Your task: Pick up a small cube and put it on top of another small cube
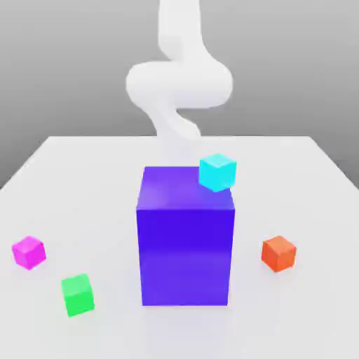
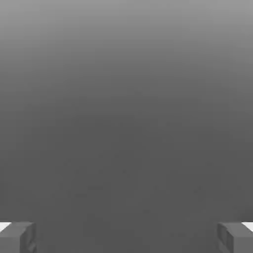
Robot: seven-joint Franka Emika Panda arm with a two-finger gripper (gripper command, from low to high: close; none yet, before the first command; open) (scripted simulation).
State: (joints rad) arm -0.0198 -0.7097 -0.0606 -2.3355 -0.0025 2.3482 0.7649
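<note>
Nearest the table's point(image 1: 84, 175) front edge, toward its front corner on the exterior view's left, a small green cube point(image 1: 77, 294) rests on the white surface. Just behind it and closer to that side's edge lies a small magenta cube point(image 1: 29, 252), apart from the green one. Across the table, toward the edge on the exterior view's right, a small orange cube point(image 1: 279, 253) sits alone, well apart from the other two.

Between them, near the middle of the table, rises a tall blue-violet block point(image 1: 185, 242), upright and far larger than any of the cubes. A small cyan cube point(image 1: 217, 172) appears at the block's upper far corner on the exterior view's right, overlapping that corner and tilted slightly; whether it rests on the block's top or stands behind it cannot be told.

Beyond the block, the white arm point(image 1: 179, 84) curves down from above toward the table's far edge, its lower part hidden behind the block. From the hand view, the gripper point(image 2: 126, 237) spreads wide, one fingertip point(image 2: 17, 236) at each side with nothing between them, facing plain grey.
</note>
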